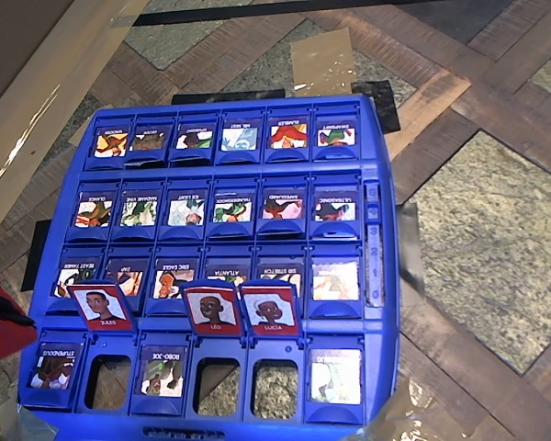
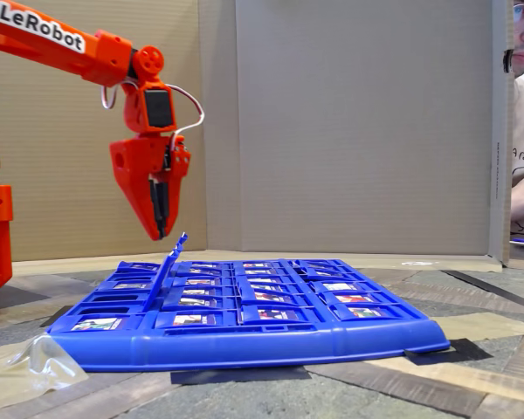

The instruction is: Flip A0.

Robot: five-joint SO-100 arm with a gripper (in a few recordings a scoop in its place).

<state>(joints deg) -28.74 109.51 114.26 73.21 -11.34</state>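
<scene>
Patterned floor (image 1: 496, 230) around blue board (image 1: 388, 322)

My gripper (image 2: 158, 229): smooth matt orange plastic. Game board (image 2: 244, 347): glossy blue plastic. Card faces (image 1: 335, 279): shiny printed paper, glare on some. Tabletop (image 1: 496, 230): wood-grain and stone-look panels, slight sheen. Clear film (image 2: 26, 367): wrinkled, glossy. Backdrop (image 2: 358, 131): matt cardboard.

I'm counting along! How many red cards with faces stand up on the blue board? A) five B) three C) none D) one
B: the overhead view shows three red cards standing, the Jules card, the Leo card and the Lucia card, on the blue board.
</scene>
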